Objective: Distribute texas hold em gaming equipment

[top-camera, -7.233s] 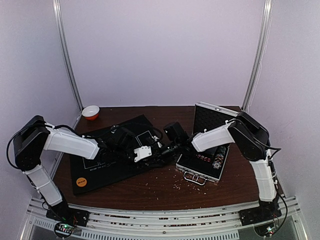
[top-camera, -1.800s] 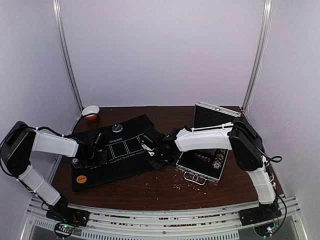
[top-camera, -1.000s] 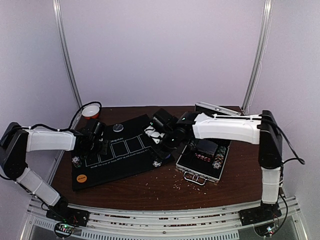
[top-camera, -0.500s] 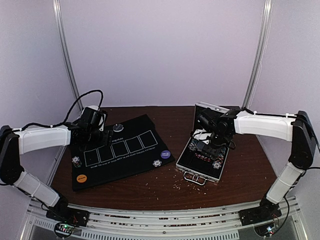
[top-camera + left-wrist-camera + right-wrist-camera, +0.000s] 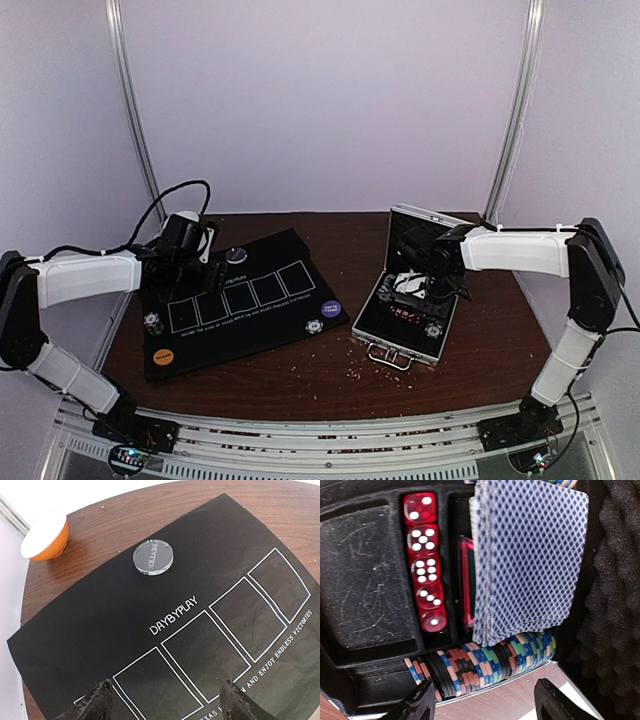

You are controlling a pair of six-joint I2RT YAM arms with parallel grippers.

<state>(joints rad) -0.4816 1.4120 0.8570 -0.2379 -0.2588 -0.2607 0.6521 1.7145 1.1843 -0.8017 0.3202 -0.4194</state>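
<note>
A black playing mat (image 5: 240, 300) lies on the table. On it are a grey disc (image 5: 236, 256), a purple disc (image 5: 331, 309), an orange disc (image 5: 162, 354) and two small chip stacks (image 5: 313, 326) (image 5: 152, 322). My left gripper (image 5: 190, 262) is open and empty over the mat's far left; in the left wrist view (image 5: 165, 702) the grey disc (image 5: 153, 557) lies ahead of it. My right gripper (image 5: 425, 285) is open and empty (image 5: 485, 700) over the open case, above a row of striped chips (image 5: 485, 665) and a deck of blue-backed cards (image 5: 527, 560).
The silver case (image 5: 400, 345) stands open at the right, its foam lid (image 5: 620, 580) upright behind the cards. Red dice (image 5: 424, 560) sit in a slot beside the deck. An orange-and-white bowl (image 5: 45, 540) stands at the table's far left corner.
My right arm left the mat and swung right to the case; a purple disc and a chip stack now lie at the mat's near right. My left gripper moved back to the mat's far left.
</note>
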